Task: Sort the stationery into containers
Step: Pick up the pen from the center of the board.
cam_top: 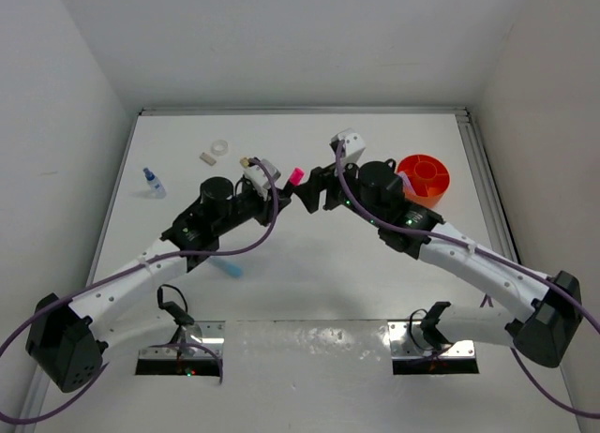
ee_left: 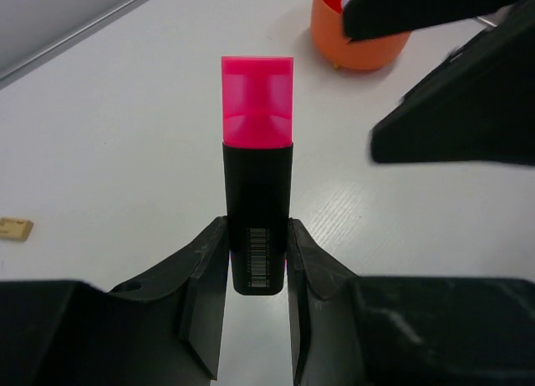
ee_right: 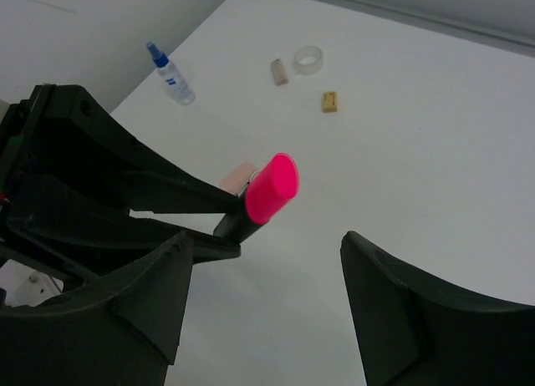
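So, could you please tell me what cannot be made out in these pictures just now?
- Round orange plastic tub: top view, right arm covers part; left wrist view, top edge cuts it off.
- Light-blue highlighter: top view only, too small to tell cap from body.

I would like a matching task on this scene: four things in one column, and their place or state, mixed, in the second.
1 marker
2 tub
3 tape ring
4 right end effector

a open
b orange, right side
c gripped by the left end effector
d far back, left side

Pairs: 1-c, 2-b, 3-d, 4-a
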### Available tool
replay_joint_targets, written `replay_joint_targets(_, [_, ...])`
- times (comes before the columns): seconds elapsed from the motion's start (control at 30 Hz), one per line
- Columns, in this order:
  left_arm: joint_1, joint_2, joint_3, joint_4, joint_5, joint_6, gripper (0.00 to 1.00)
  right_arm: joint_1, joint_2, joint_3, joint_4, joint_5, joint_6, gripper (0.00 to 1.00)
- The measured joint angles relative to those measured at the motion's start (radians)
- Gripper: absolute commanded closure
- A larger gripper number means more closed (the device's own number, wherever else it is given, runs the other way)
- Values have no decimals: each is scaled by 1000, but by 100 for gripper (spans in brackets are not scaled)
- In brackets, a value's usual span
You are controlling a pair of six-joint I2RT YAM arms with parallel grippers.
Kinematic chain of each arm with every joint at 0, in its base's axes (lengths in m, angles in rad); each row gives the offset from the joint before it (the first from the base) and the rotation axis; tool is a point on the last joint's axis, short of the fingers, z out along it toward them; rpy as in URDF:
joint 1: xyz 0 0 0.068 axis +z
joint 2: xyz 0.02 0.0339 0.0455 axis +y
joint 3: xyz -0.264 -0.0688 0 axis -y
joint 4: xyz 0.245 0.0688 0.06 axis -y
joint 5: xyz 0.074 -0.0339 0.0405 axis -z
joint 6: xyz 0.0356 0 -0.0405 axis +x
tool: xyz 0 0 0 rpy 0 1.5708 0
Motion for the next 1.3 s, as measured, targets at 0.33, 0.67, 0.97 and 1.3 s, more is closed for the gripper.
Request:
replay_joint_targets(0.33, [-38,-6,0,8,17,13,100,28,79,0,65,8,47,53])
replay_joint_targets(0.67, [-48,-18,-16,10,-10,13,100,28,137,20,118,21,76,75])
replay_joint_targets(0.97, [-48,-18,-23,26,-31,4,78,27,149,29,135,-1,88,100])
replay_joint_targets(1.3, [-48,-20,-27,44,7,5,0,-33,103,17,91,35,50,100])
